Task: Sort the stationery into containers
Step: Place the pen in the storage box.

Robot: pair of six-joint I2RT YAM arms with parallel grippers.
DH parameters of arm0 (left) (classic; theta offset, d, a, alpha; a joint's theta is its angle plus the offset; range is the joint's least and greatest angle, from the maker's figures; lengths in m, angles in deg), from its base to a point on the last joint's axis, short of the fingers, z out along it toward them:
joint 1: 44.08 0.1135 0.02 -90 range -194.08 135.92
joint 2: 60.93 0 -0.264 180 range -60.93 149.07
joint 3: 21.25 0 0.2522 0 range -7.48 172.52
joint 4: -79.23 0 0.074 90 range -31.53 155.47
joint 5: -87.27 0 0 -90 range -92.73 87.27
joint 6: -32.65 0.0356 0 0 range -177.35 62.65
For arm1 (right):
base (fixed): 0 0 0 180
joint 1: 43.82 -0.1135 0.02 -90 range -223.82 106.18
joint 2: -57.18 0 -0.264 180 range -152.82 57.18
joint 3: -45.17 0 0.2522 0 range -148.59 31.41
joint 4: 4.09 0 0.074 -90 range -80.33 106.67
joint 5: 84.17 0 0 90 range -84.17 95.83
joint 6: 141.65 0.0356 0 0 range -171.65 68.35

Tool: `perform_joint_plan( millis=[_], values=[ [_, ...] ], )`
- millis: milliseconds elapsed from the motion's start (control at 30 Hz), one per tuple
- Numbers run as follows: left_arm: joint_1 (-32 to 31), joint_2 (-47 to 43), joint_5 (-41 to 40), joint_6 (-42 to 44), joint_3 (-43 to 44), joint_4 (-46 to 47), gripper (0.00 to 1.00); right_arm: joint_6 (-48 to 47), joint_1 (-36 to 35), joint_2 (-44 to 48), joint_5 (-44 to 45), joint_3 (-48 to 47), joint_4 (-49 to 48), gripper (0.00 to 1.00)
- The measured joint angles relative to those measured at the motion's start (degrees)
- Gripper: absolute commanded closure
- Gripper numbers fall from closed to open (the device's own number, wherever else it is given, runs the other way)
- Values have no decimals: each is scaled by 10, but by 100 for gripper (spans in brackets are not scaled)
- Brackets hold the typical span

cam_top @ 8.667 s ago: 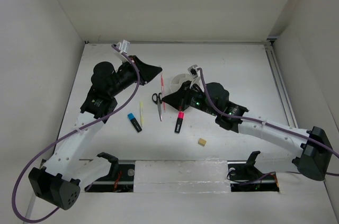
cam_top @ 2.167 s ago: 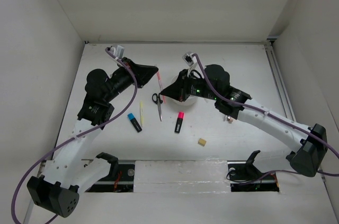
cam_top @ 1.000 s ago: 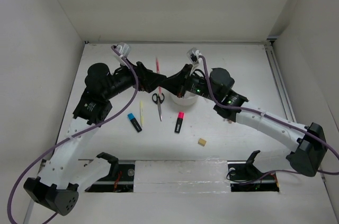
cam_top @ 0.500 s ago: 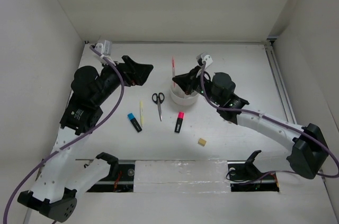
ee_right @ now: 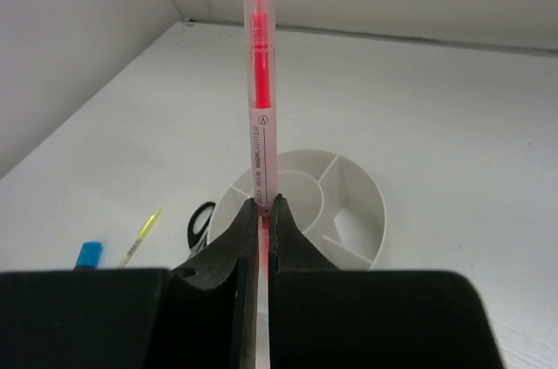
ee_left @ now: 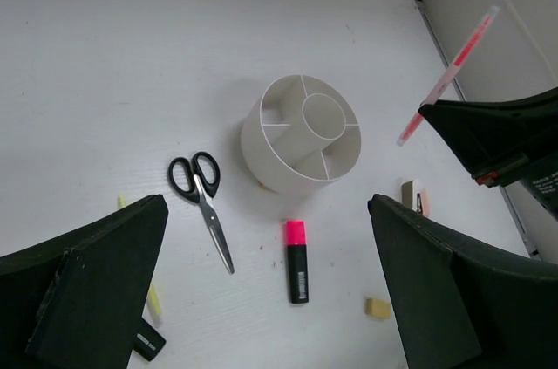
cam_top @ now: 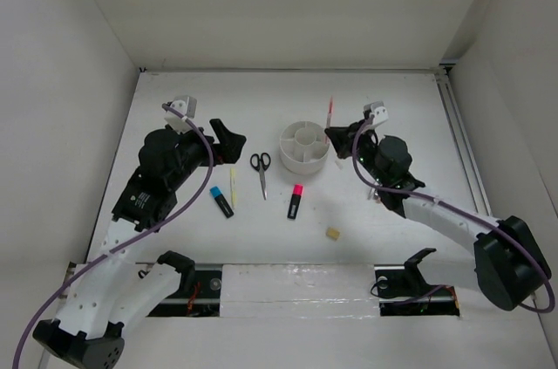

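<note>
The round white organiser (cam_top: 305, 146) (ee_left: 301, 133) (ee_right: 366, 186) stands mid-table, its compartments showing nothing inside. My right gripper (cam_top: 337, 135) (ee_right: 264, 203) (ee_left: 436, 112) is shut on the lower end of a thin red pen (cam_top: 330, 112) (ee_right: 260, 81) (ee_left: 449, 72), held upright in the air just right of the organiser. My left gripper (cam_top: 228, 144) (ee_left: 266, 201) is open and empty, left of the scissors (cam_top: 260, 170) (ee_left: 202, 203). On the table lie a pink-capped highlighter (cam_top: 296, 201) (ee_left: 296, 260), a blue-capped highlighter (cam_top: 221, 201), a yellow pen (cam_top: 233, 184) (ee_right: 142, 235) and a tan eraser (cam_top: 332, 233) (ee_left: 377, 307).
Another small eraser (ee_left: 411, 196) lies right of the organiser, under my right arm. White walls close the table at the back and on both sides. A metal rail (cam_top: 458, 138) runs along the right edge.
My right gripper has carried the red pen rightward, from left of the organiser across to its right side. The left gripper has drawn back to the left, away from the pen.
</note>
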Motion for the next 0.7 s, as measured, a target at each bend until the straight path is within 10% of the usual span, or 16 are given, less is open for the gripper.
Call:
perform_joint_plan(
  millis=[700],
  values=[
    [0,-5,15,14,-13,-2,0,121,-22,-65,134,124,-240,100]
  ],
)
